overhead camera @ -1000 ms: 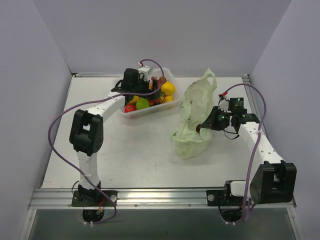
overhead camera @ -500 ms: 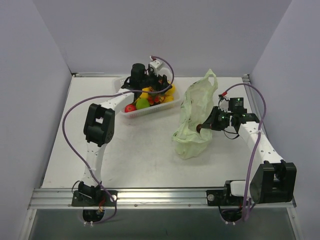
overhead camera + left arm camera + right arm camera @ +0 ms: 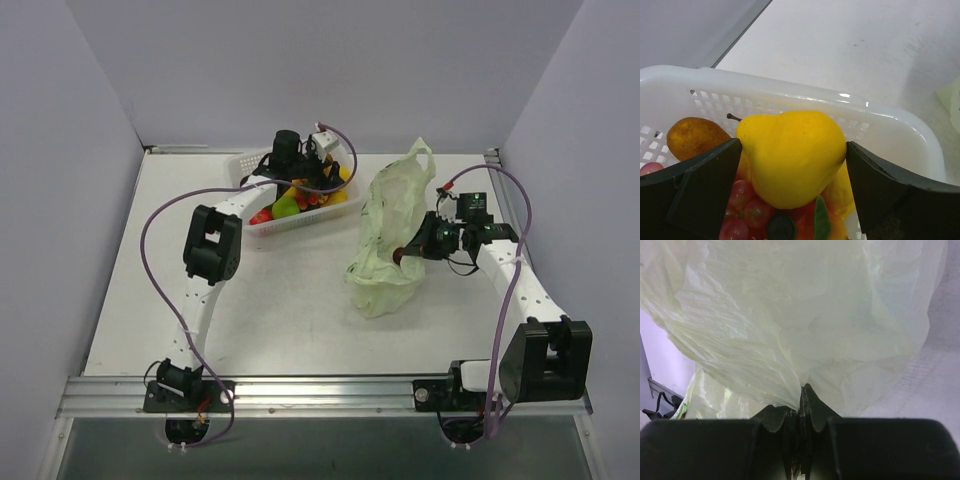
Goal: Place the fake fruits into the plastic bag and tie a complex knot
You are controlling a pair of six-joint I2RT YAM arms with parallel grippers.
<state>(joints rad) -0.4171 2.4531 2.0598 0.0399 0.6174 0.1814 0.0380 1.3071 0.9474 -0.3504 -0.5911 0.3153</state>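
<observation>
The thin, crinkly pale-green plastic bag (image 3: pixel 385 270) lay just right of the white perforated plastic basket (image 3: pixel 880 125). We saw the right gripper (image 3: pixel 800 402) fully closed, pinching a fold of it. Inside the basket, the left gripper (image 3: pixel 794 175) stood wide open, its fingers closely flanking a glossy yellow toy pear (image 3: pixel 790 150).

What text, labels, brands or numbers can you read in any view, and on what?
No readable text in any view.
plastic bag: pale-green film with a small coloured print at the lower left of the right wrist view; no letters made out.
white basket: no label.
yellow pear: no sticker or marking.
arms: any marking is too small to tell in the top view.
</observation>
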